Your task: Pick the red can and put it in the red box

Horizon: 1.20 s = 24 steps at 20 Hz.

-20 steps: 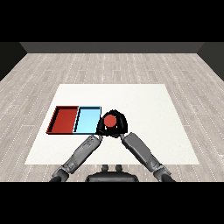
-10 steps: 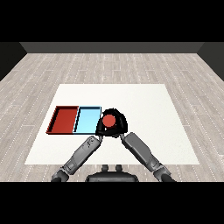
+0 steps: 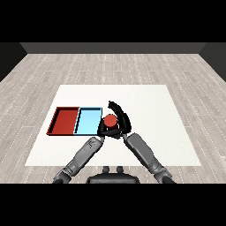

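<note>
One view, head | right hand point(image 3: 122, 121) opening to let go of the red can point(image 3: 110, 120), just right of the light blue tray point(image 3: 88, 121) | red tray point(image 3: 65, 121) lying beside it, further left | left hand point(image 3: 102, 129) holding the can | white table point(image 3: 150, 110) bearing both trays

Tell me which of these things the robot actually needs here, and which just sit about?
Needed:
red can
red tray
right hand, opening away from the can
left hand

Just there:
light blue tray
white table
</note>
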Tool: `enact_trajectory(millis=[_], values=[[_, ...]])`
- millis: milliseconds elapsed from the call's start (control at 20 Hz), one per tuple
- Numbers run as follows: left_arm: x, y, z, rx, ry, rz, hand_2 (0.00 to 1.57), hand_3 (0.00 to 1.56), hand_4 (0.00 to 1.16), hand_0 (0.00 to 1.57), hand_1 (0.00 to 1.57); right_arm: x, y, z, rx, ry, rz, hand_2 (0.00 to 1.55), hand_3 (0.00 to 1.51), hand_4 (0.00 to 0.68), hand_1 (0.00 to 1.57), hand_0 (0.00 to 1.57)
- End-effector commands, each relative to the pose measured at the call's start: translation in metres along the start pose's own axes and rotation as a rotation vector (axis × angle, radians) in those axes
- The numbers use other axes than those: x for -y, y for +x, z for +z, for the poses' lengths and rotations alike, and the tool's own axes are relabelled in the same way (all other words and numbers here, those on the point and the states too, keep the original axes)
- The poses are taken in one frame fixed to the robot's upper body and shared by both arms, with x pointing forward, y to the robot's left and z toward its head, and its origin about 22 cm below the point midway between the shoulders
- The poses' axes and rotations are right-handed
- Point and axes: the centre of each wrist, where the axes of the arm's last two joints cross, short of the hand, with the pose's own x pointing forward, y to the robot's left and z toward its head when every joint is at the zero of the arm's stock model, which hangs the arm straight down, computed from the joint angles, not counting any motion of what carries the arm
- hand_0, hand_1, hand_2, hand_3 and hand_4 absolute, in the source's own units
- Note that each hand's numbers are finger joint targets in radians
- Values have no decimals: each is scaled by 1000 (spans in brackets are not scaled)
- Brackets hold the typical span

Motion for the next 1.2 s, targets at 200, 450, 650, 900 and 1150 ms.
enact_trajectory(millis=[200,450,650,900,1150], values=[[-14,-10,16,-3,3,-12,1571,1479,1145,1571,1571,31,29,-1,62,-61,76,0,0,0,0,0],[-20,-30,14,-57,45,12,1571,1484,1126,1571,1571,42,65,-11,167,-85,60,0,0,0,0,0],[-39,-18,9,-14,67,-10,1554,1453,1117,1571,1571,75,88,-12,201,-155,109,0,0,0,0,0],[-56,-7,6,6,89,-67,1571,1468,1134,1571,1571,110,77,14,185,-253,91,0,0,0,0,0],[-98,13,-2,40,144,-159,1569,1460,1112,1571,1571,142,52,51,108,-301,150,0,0,0,0,0]])
